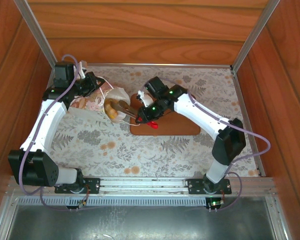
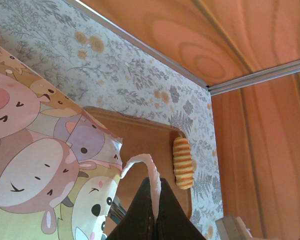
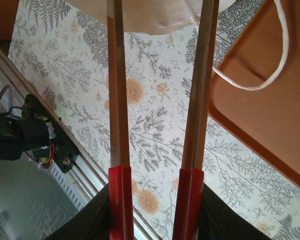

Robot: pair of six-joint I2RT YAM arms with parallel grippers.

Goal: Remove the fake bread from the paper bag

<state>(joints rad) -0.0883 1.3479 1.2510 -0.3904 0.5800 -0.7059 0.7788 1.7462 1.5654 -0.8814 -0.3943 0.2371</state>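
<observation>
The paper bag (image 1: 119, 95) lies on its side left of the brown tray (image 1: 175, 127), its mouth facing right. Golden fake bread (image 1: 111, 108) shows inside that mouth. My left gripper (image 1: 96, 84) is at the bag's back edge, and in the left wrist view it (image 2: 155, 192) is shut on the bag's white cord handle (image 2: 140, 161) beside the cartoon-printed bag (image 2: 40, 165). A ridged loaf (image 2: 182, 162) lies on the tray (image 2: 140, 135). My right gripper (image 1: 122, 106) reaches the long arms of red-handled tongs into the bag's mouth; they stand apart, nothing between them, tips (image 3: 160, 2) over the white bag (image 3: 155, 15).
The bag's other cord handle (image 3: 270, 75) loops over the tray's corner (image 3: 270, 130). Wooden walls (image 1: 140, 30) close in the flowered tabletop (image 1: 115, 150) on three sides. A metal rail (image 1: 145, 185) with the arm bases runs along the near edge.
</observation>
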